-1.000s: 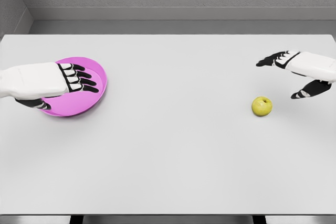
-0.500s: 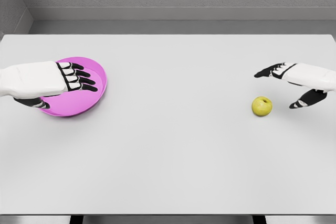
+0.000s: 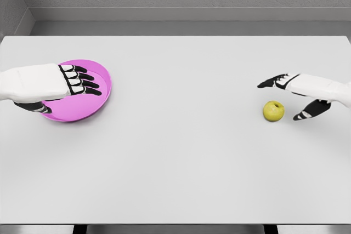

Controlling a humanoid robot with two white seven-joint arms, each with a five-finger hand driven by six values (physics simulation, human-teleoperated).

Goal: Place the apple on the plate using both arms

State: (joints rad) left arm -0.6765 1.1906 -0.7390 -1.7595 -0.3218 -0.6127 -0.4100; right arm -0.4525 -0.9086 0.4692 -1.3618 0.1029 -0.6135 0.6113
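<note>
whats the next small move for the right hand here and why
Probably ease the right hand a little further left and down so its open fingers and thumb close around the apple. The apple sits untouched on the table, just beside the hand, far from the plate.

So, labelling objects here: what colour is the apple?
Yellow-green; the apple shows clearly in the head view.
</note>
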